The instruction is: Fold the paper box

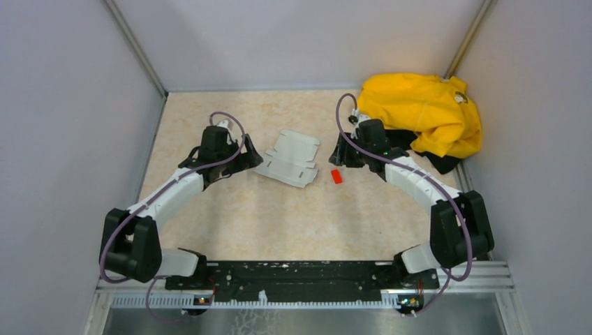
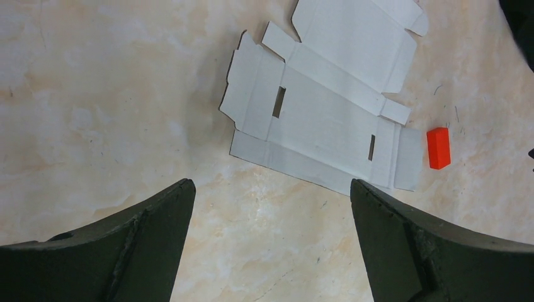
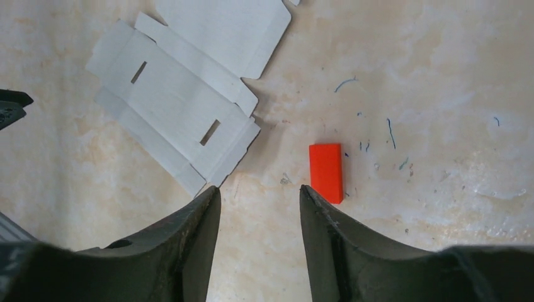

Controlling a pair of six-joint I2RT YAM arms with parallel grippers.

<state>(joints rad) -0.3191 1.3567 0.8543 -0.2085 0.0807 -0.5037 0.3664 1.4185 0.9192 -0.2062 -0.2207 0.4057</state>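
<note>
Nearest to us, a black mounting rail (image 1: 307, 279) is running along the table's front edge, with a strip of bare metal sheet (image 1: 307, 322) in front of it, and both arms are rising from it and bending inward over the table (image 1: 279, 223). The tabletop is showing a pale, beige-mottled, marble-like finish; in the right wrist view we are seeing faint scuffs and a few tiny coloured thread scraps (image 3: 390, 132) on it. Further in, the left gripper (image 2: 271, 184) is hovering over bare table with its claw fully released and nothing between the fingers. Opposite it, the right gripper (image 3: 259, 189) is also hanging released, its fingers standing closer together with only tabletop showing in the gap. Between the two, the paper box (image 1: 290, 159) is lying flat and unfolded at mid-table, a grey-white die-cut sheet with flaps, tabs and two slots, touched by neither claw. Just beside its right edge, but apart from it, a small red block (image 1: 336, 176) is lying on the surface. Beyond the right gripper, a crumpled yellow garment (image 1: 422, 112) is sitting in the far right corner. Plain pale grey walls (image 1: 300, 42) are enclosing the table on three sides, with metal posts (image 1: 136, 45) running up the far corners.
</note>
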